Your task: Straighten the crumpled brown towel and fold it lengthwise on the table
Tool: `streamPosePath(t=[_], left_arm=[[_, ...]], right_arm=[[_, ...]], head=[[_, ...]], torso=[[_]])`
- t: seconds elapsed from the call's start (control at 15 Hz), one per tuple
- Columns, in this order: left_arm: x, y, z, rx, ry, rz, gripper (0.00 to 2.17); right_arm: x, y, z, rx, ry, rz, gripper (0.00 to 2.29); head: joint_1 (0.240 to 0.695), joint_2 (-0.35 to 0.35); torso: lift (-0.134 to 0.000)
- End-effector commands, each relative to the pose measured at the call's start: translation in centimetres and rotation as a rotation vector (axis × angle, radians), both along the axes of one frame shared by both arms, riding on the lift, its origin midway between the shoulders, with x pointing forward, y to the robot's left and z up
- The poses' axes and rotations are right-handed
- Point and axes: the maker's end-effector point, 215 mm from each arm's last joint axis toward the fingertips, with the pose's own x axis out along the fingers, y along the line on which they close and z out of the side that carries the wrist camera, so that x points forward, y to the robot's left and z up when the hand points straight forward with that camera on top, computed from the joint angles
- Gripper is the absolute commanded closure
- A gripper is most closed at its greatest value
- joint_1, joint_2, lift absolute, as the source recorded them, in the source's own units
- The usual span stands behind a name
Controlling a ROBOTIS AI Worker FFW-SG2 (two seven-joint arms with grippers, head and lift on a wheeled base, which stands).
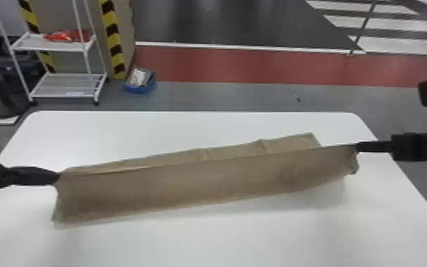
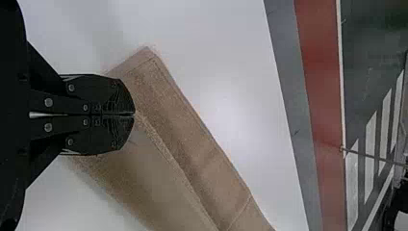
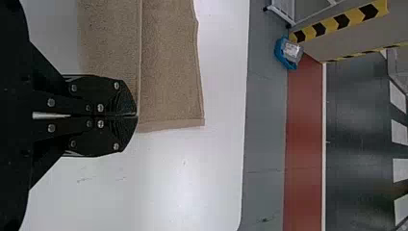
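The brown towel (image 1: 202,181) stretches across the white table (image 1: 223,234), its near part held up as a long flap by the two top corners. Behind that raised edge a strip of the towel lies on the table. At the flap's left corner my left gripper (image 1: 57,177) is shut on the cloth; my right gripper (image 1: 358,147) is shut on the right corner, a bit farther back. In the left wrist view the left gripper (image 2: 134,114) pinches the towel (image 2: 168,120). The right wrist view has the right gripper (image 3: 137,115) closed at the edge of the towel (image 3: 168,67).
Beyond the table's far edge stand a white shelf rack (image 1: 64,85) with red items and a blue bin (image 1: 140,81) on the floor. Bare tabletop (image 1: 188,124) lies behind the towel and also in front of it.
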Motion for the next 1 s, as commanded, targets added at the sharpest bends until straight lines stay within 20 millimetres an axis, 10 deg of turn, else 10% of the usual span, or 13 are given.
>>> streamPosePath(t=[0.0,0.93], left_arm=[[1.4,0.6,-0.5,0.013,0.011,-0.007,1.41],[3.4,3.8,-3.0,0.153,-0.010,-0.138,1.41]], right_arm=[[2.0,0.3,-0.2,-0.010,0.030,-0.001,1.37],[9.9,5.7,-1.0,-0.159,0.031,0.206,1.36]], head=[[0.695,-0.081],[0.695,0.002]], torso=[[-0.124],[-0.124]])
